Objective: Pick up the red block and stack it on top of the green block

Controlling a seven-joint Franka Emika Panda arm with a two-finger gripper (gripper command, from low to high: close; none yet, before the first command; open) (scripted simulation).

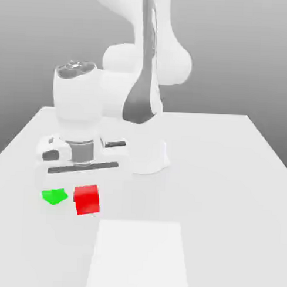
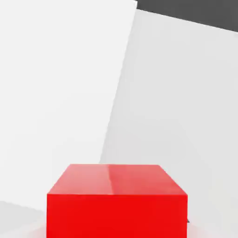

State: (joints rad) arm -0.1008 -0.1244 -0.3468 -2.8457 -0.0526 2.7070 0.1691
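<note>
Jaws are clenched on the red block; the hand hangs low over the white bench (image 1: 227, 173), with the red block (image 1: 86, 200) just below it at about six o'clock. The green block (image 1: 54, 196) sits just beside the red one at its nine o'clock, the two apparently apart.

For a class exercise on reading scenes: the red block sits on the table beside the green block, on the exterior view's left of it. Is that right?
Not quite. The red block is held in the gripper, raised off the table, and on the exterior view's right of the green block, not the left. The exterior view shows this.
</note>
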